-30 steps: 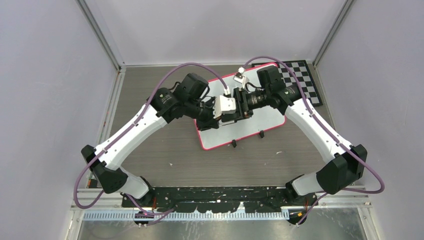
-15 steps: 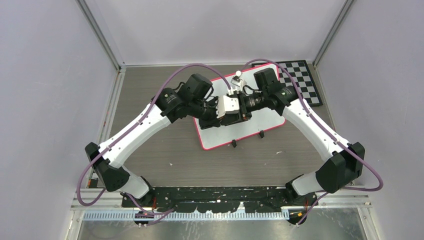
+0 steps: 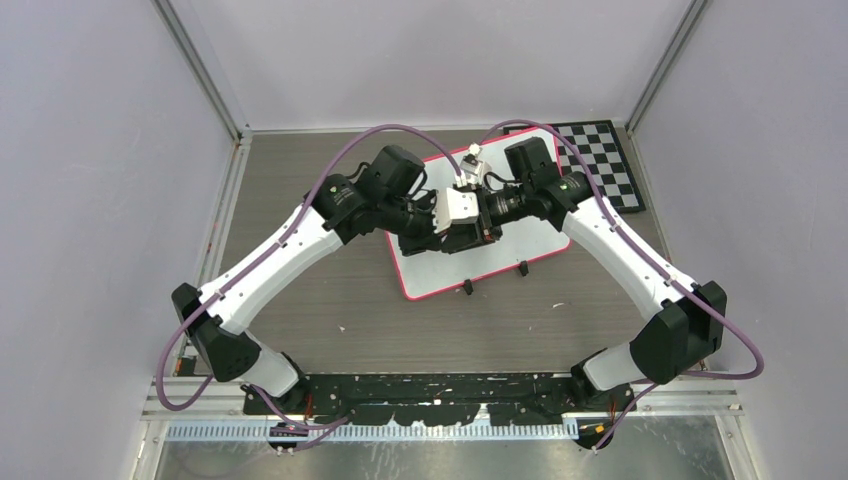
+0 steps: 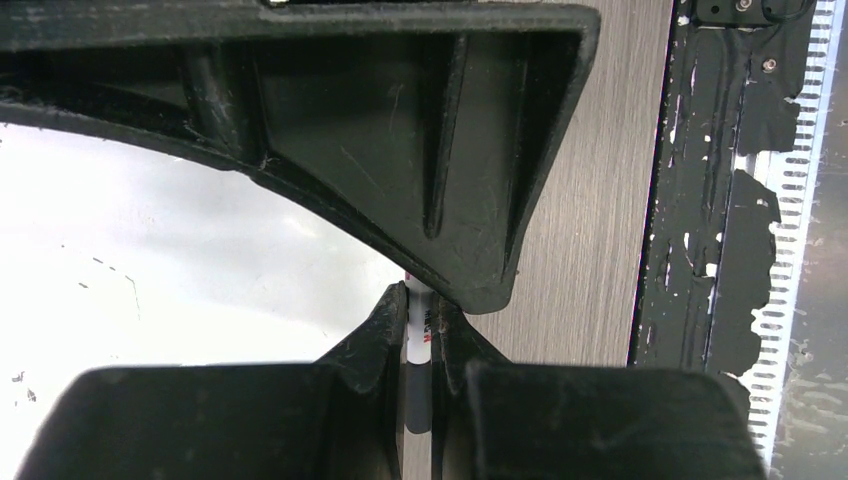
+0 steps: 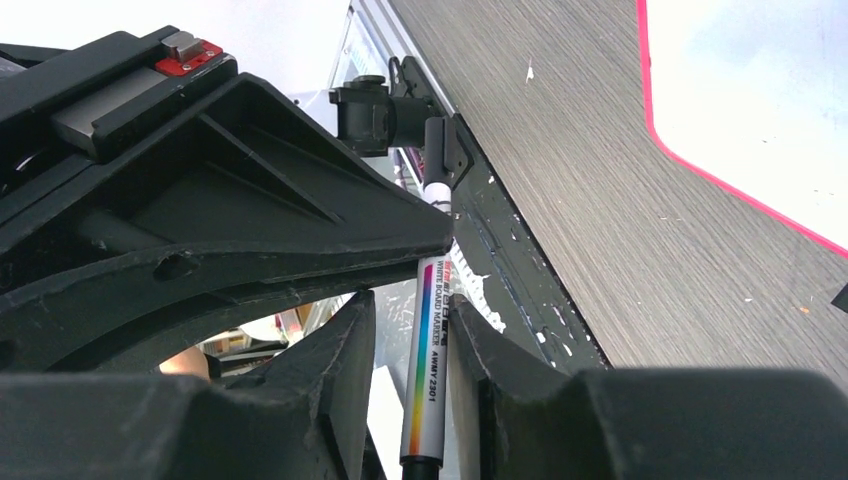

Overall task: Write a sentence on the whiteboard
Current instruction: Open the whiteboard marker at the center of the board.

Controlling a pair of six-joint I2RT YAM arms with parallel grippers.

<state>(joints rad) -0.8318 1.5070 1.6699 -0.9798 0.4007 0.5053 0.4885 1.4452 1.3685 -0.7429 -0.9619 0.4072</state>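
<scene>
Clamping the marker point(image 5: 425, 380) above the whiteboard point(image 3: 440, 275), left gripper point(image 4: 420, 310) seemingly offers it for uncapping to right gripper point(image 5: 415, 320), whose grip I cannot tell

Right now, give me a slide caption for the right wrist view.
Rainbow-striped marker between fingers of the right end effector, pink-rimmed whiteboard corner on the table beyond.
</scene>
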